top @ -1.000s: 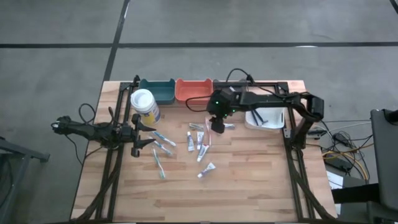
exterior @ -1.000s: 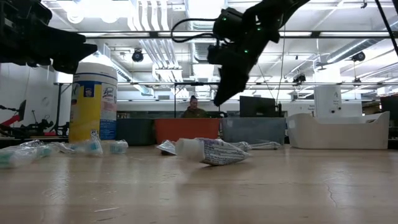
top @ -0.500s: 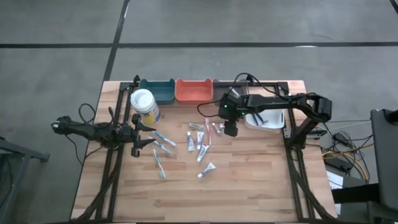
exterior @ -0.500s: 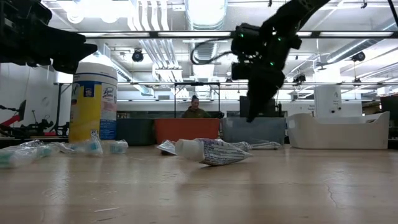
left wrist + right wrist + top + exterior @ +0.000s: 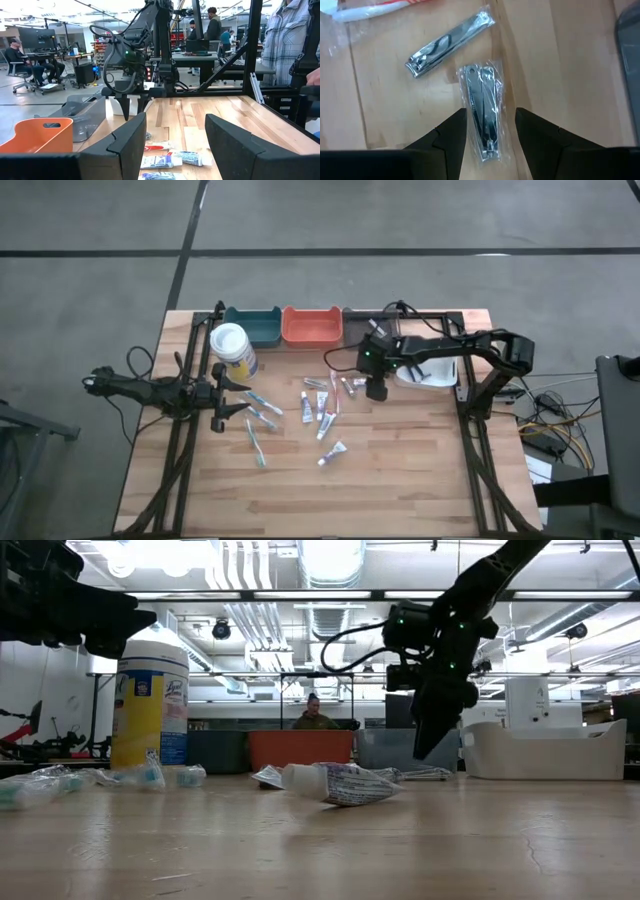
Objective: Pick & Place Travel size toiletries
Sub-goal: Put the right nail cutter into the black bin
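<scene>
Shifted toward three o'clock since earlier, right tool point(image 5: 490, 127) hangs spread over a wrapped nail clipper point(image 5: 484, 110); left tool point(image 5: 175, 137) waits spread at nine o'clock above the surface point(image 5: 400, 470)

Two black jointed arms with looping black cables, one bearing green indicator lights.

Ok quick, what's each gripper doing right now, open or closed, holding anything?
Left gripper: open, empty, parked at the table's left side.
Right gripper: open, empty, poised over a bagged nail clipper.
</scene>
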`<state>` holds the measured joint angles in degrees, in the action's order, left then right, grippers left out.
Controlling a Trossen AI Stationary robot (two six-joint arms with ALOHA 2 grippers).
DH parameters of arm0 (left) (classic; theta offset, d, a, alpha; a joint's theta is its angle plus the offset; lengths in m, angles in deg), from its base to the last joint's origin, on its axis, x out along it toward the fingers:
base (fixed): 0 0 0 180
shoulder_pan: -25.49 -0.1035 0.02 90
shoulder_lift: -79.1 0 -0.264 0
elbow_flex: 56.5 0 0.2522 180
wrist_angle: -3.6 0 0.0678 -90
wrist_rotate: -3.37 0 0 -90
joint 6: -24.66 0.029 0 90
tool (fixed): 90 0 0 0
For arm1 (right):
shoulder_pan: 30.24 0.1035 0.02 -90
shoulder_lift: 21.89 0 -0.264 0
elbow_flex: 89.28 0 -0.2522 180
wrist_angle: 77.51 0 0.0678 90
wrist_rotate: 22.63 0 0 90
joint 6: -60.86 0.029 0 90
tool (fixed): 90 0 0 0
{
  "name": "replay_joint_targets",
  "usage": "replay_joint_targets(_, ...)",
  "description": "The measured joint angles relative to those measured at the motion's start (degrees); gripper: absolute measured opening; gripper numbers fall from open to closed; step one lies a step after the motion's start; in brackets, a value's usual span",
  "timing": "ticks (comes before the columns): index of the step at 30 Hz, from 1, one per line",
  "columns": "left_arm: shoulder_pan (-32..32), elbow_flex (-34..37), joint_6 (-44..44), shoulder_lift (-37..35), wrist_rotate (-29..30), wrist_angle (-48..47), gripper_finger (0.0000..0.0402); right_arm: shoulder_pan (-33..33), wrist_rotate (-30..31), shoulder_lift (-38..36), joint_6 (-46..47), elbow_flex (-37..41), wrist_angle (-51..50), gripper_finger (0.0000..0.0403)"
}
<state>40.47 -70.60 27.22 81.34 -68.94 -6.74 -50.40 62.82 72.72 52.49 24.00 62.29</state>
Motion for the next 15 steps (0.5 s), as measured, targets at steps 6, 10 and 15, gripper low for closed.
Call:
replay_joint_targets(6,0.00,0.00,-0.01,0.00,0.00,0.00,0.0209,-0.11,0.02,0.02,-2.02,1.57,1.45,0.0164)
replay_joint_targets(10,0.00,0.00,0.00,0.00,-0.01,0.00,0.0209,-0.17,0.09,0.04,-3.15,2.90,1.57,0.0164)
replay_joint_targets(15,-0.01,0.00,0.00,0.00,0.00,-0.01,0.0209,-0.15,0.04,0.07,-3.25,4.18,1.86,0.0164)
